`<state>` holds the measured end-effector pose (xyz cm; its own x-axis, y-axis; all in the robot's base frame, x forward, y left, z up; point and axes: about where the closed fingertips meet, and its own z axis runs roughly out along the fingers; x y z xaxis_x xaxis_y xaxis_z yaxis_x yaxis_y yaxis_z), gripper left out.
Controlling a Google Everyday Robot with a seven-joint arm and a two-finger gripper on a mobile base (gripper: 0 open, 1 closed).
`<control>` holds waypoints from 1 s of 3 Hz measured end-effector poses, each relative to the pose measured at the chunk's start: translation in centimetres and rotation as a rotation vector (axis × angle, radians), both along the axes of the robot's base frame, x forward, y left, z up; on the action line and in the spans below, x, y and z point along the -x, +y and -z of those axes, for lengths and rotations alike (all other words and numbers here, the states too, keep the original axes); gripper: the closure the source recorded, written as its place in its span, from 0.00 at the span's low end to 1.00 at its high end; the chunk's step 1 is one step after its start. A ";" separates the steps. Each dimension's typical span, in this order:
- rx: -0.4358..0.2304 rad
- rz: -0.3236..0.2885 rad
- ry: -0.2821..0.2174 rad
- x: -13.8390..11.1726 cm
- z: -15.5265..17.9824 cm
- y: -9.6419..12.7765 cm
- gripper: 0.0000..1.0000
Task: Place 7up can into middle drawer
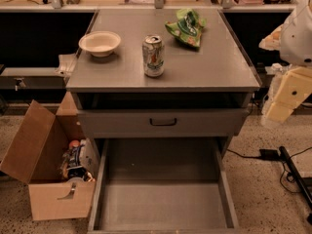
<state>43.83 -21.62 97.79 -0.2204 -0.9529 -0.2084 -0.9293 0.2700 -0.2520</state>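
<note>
desk (pixel 214 67): flat grey metal
can (pixel 153 56): silver-white cylinder, upright on it
drawer (pixel 161 199): grey, boxy, open
pincer (pixel 285 99): cream, right of desk, open

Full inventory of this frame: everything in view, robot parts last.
7up can: 1, silver-white with green, upright on the cabinet top near its front edge
bowl: 1, cream, on the cabinet top, left of the can
snack bag: 1, green, on the cabinet top, behind and right of the can
cabinet top: 1, grey, centre of view
top drawer: 1, grey with black handle, under the top
middle drawer: 1, grey, pulled open below, bare floor showing
cardboard box: 1, brown, open, on the floor left of the cabinet, packaged items inside
cable: 1, black, floor at right
arm: 1, white, right edge
end effector: 1, cream, right edge beside the cabinet, away from the can
</note>
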 end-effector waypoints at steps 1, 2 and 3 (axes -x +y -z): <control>0.000 0.000 0.000 0.0 0.0 0.0 0.00; -0.057 0.014 -0.033 -2.3 0.6 0.8 0.00; -0.235 0.049 -0.111 -9.0 1.7 3.7 0.00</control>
